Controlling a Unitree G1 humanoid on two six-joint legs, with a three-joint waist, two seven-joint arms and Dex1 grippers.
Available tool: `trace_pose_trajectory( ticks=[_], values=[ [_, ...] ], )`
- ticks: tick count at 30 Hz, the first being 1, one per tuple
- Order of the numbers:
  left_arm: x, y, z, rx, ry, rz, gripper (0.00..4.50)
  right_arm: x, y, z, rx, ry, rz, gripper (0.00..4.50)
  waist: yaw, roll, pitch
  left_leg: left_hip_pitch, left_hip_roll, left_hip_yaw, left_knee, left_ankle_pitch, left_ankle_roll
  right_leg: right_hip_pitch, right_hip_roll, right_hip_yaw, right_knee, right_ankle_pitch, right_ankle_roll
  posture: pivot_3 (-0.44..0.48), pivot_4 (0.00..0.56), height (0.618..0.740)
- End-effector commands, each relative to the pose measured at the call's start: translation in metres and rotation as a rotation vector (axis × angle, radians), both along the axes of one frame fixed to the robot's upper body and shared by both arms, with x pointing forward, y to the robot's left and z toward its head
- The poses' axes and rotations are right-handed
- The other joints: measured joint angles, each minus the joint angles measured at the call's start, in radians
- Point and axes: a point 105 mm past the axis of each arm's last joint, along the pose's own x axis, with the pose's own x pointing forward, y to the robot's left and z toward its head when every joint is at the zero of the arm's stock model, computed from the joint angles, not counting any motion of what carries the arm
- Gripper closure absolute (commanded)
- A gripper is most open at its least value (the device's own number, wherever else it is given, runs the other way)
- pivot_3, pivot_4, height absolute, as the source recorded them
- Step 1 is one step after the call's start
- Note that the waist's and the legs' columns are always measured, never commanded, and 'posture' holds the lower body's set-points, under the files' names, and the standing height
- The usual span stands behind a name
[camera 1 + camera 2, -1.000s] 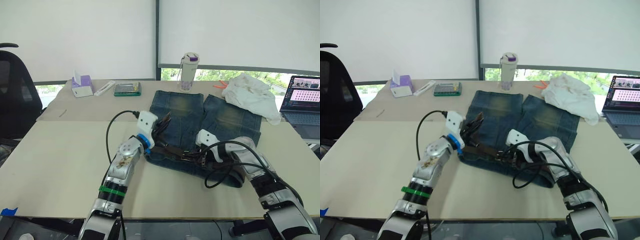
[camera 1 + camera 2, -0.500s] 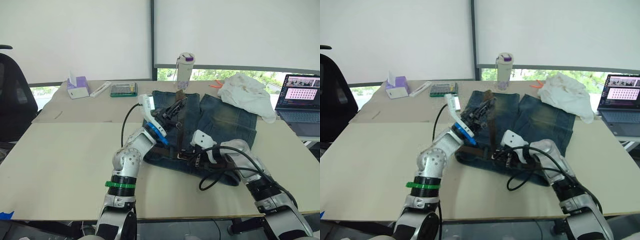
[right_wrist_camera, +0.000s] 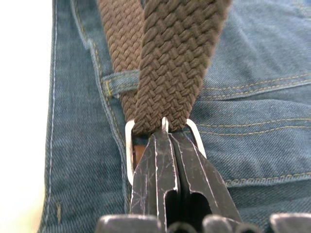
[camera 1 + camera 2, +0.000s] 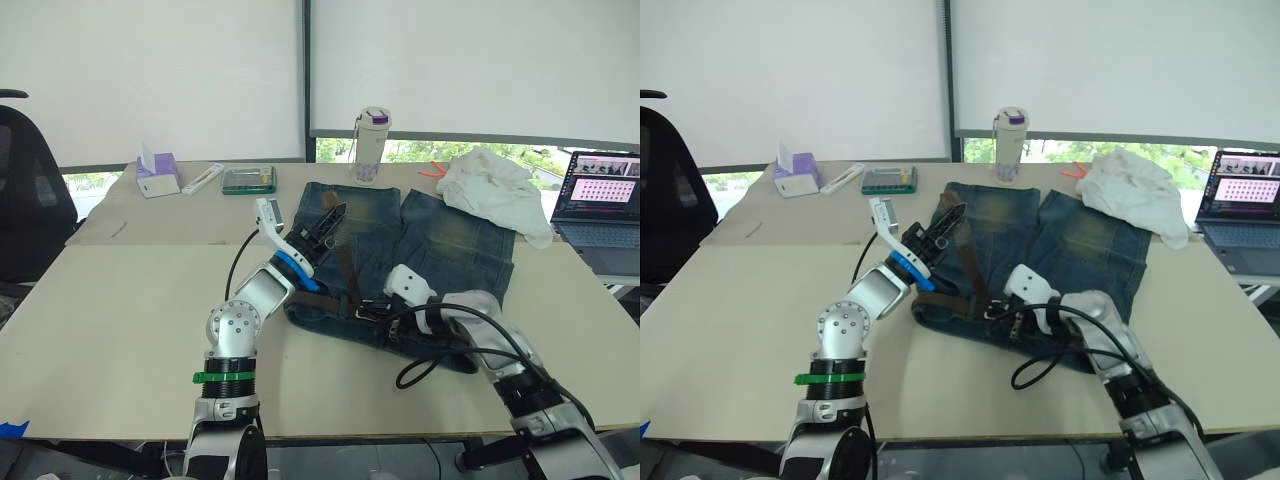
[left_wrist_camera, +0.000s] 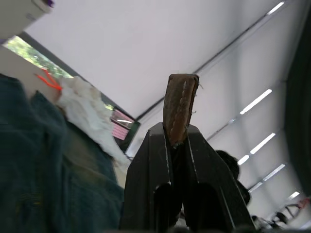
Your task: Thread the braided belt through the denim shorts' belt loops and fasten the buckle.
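Note:
The denim shorts lie flat on the table, waistband toward me. The braided belt runs along the waistband and rises over the left leg. My left gripper holds the belt's end up in the air; in the left wrist view my left gripper is shut on the brown tip. At the waistband's middle, my right gripper is shut on the silver buckle, with two strands of braided belt leading away from it. A belt loop crosses one strand.
A bottle stands beyond the shorts. A white cloth lies on the right leg's far end, and a laptop sits at the right edge. A tissue box and a green device lie at the back left. A black cable loops at the right arm.
My left gripper lifted the belt's end from the waistband up over the left leg, then came back slightly left. The right gripper stayed at the buckle.

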Motion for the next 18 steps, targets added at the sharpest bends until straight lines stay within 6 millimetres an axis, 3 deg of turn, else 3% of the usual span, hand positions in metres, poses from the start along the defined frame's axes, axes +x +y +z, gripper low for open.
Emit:
trace_pose_trajectory(
  ticks=[1, 6, 15, 18],
  values=[
    [0.003, 0.007, 0.006, 0.013, -0.044, 0.043, 4.50, -0.018, 0.003, -0.015, 0.100, 0.040, 0.020, 4.44, 0.007, 0.000, 0.001, -0.001, 0.000, 0.000, 0.000, 0.000, 0.000, -0.001, 0.000, 0.000, 0.000, 0.000, 0.000, 0.000, 0.150, 0.740],
    [0.001, -0.001, 0.001, 0.070, -0.066, 0.020, 4.50, -0.022, -0.007, 0.006, 0.189, -0.045, -0.005, 4.44, 0.018, 0.001, 0.003, -0.004, -0.001, 0.000, 0.000, 0.000, 0.000, -0.003, -0.002, 0.000, -0.001, 0.000, 0.000, 0.000, 0.150, 0.740],
    [-0.010, -0.035, 0.009, 0.110, -0.162, -0.087, 4.50, -0.021, -0.023, 0.067, 0.342, -0.241, -0.136, 4.44, 0.035, 0.003, 0.008, -0.008, -0.005, -0.001, 0.000, 0.001, -0.001, -0.006, -0.006, -0.001, -0.002, 0.000, 0.000, 0.000, 0.150, 0.740],
    [-0.014, -0.042, 0.019, 0.074, -0.187, -0.119, 4.50, -0.028, -0.014, 0.087, 0.426, -0.248, -0.160, 3.59, 0.035, 0.003, 0.008, -0.009, -0.005, -0.001, 0.000, 0.001, -0.001, -0.006, -0.005, -0.001, -0.002, 0.000, 0.000, 0.000, 0.150, 0.740]
  ],
)
